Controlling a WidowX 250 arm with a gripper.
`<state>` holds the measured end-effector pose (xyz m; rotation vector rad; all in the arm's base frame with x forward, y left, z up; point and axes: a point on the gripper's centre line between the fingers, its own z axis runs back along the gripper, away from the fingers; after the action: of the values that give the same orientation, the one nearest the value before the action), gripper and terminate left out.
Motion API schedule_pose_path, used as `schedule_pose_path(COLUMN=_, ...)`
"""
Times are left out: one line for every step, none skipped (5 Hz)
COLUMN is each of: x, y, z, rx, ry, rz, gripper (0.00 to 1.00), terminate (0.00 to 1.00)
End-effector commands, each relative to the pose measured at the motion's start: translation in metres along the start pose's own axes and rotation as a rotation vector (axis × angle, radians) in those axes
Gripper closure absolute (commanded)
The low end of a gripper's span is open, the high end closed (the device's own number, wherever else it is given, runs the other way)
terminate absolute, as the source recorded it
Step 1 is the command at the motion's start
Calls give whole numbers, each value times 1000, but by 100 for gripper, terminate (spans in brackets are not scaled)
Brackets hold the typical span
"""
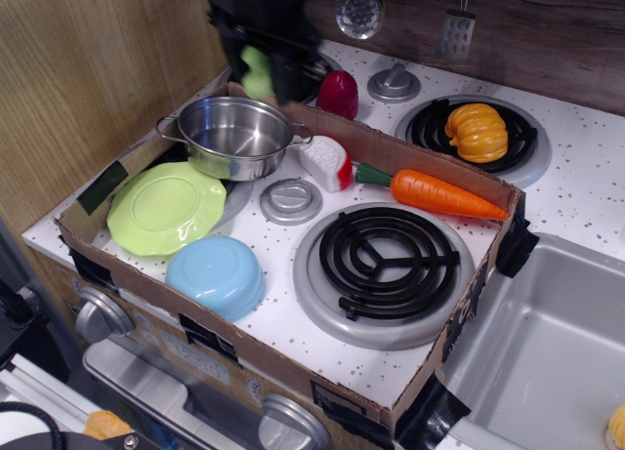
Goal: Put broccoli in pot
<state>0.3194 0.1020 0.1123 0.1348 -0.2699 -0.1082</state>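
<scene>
The light-green broccoli [257, 72] hangs in my gripper [260, 74], which is shut on it and blurred by motion. It is held in the air at the back left, just beyond and above the far rim of the shiny steel pot [234, 138]. The pot stands empty at the left of the toy stove, with two small loop handles. My dark arm comes down from the top edge of the view.
A lime-green plate [164, 206] and a light-blue bowl [217, 272] lie in front of the pot. A carrot [439, 193], a red-and-white vegetable [326, 162], a dark red piece [338, 94], an orange pumpkin [477, 132], black burners [389, 261] and a cardboard wall [420, 159] surround them.
</scene>
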Motion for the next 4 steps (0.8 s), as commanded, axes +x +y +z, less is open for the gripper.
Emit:
schedule_pose_path(x=5, y=33, z=1, rx=165, ry=-191, rz=9, gripper=100, terminate=0)
schedule_pose_path(x=2, y=31, z=-14, rx=105, ry=-211, rz=-14, gripper=0, terminate=0)
schedule_pose_path(x=3, y=19, z=-25, rx=42, ry=-165, rz=-18, gripper=0, terminate=0)
schedule_pose_path(x=5, y=4, z=-27, rx=-35, ry=-104, rz=-38, gripper=0, terminate=0)
